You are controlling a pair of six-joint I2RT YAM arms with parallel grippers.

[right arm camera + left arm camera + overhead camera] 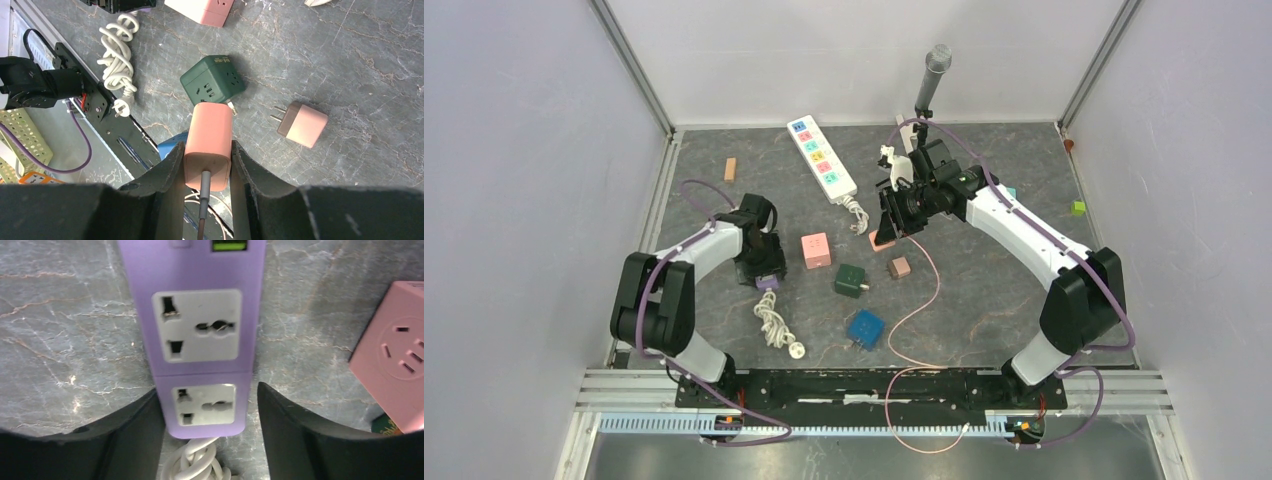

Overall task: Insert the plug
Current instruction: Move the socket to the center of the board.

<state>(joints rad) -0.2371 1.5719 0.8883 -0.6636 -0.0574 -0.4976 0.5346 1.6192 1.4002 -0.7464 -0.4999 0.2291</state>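
Room for moving lies mostly toward the right of the top view, where the grey marbled table [1004,300] shows open surface between the right arm and the white side wall [1184,200].

The right gripper [886,232] hangs just right of centre, pinching a salmon plug [207,145] by its two side faces. The plug's prong end points away from the wrist, and its thin pink cable [921,290] trails down toward the bottom rail. In the right wrist view a green cube socket [212,80] lies just past the plug's front edge. A dusty-pink adapter [302,124] with two prongs rests well apart at the right.

At centre left, the left gripper [207,400] is spread astride the cord end of a purple power strip [197,330]. Its left finger [135,435] is at the strip's edge, though I cannot tell whether it touches. A sliver of table shows between the strip and the right finger [295,430]. A coiled white cord [774,322] leaves that end toward the bottom of the frame. A pink cube socket [395,355] sits near the strip's right side.

A white power strip [821,158] lies diagonally near the back wall. A blue cube socket [865,327] sits below centre.
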